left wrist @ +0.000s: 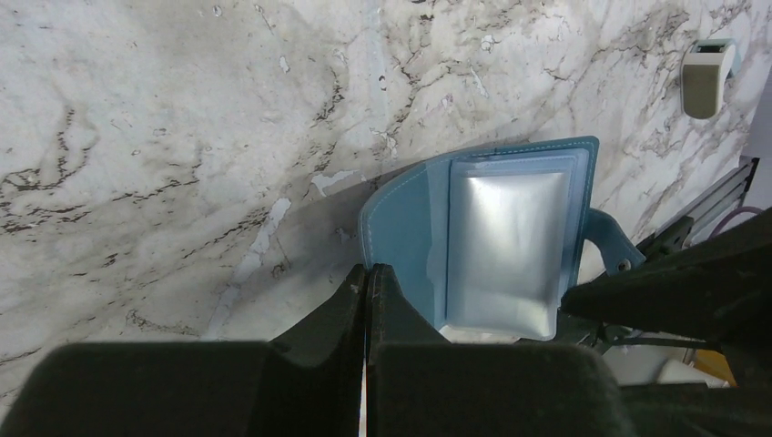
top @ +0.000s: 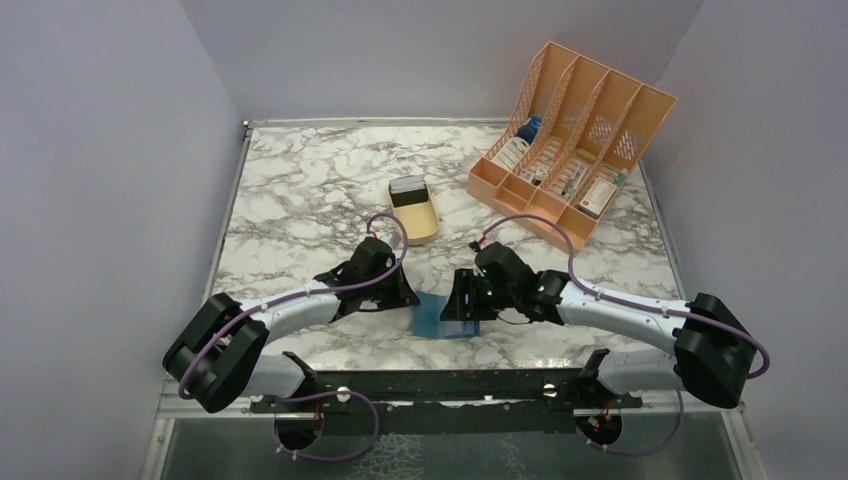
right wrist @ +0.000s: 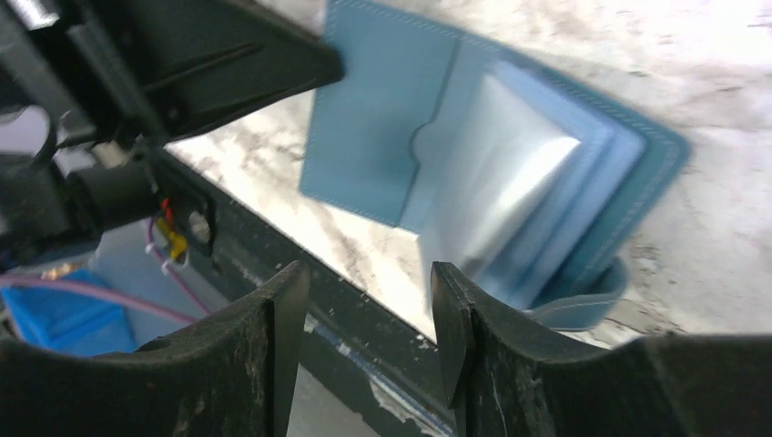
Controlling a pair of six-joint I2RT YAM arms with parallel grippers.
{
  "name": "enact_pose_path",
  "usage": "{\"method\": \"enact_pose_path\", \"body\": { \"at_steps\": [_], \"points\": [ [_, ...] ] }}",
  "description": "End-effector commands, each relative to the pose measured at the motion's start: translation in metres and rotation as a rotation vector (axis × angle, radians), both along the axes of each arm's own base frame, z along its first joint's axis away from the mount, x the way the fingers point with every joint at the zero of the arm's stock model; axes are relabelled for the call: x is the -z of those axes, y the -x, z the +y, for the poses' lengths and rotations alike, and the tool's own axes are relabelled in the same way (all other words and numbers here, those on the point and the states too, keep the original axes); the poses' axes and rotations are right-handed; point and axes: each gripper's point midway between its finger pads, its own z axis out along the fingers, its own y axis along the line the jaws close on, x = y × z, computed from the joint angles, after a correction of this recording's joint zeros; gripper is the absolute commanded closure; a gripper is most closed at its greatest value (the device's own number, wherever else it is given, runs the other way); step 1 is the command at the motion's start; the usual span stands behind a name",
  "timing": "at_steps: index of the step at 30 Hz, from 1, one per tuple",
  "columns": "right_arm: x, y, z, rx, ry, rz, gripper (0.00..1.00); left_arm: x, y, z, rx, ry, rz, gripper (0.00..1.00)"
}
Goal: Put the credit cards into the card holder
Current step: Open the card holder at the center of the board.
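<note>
Soft even light; glare on card holder (left wrist: 482, 241) sleeve; right wrist view blurred.

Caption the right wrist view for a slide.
Open right fingers hover over the unfolded card holder while left fingers pinch its flap.

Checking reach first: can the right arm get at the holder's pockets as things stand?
Probably yes: the right fingers hang open just over the holder, its pockets fanned toward them; the left fingers seem to grip only the far flap.
</note>
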Motion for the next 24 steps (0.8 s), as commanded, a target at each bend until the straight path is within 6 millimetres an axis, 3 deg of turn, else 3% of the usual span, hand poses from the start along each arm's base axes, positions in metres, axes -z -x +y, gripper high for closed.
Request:
{"method": "enact_pose_path", "body": {
  "at_steps": [1,14,24],
  "points": [
    [0.003,-0.026,-0.013,0.147,0.087,-0.064,0.46,0.001,0.002,-0.001,0.002,0.020,0.000,1.00],
    [0.021,-0.034,-0.031,0.213,0.188,-0.076,0.40,0.004,0.004,-0.001,0.008,0.022,0.000,1.00],
    [0.030,-0.034,-0.025,0.204,0.178,-0.061,0.40,0.004,0.005,-0.002,0.008,0.030,0.005,1.00]
  ]
}}
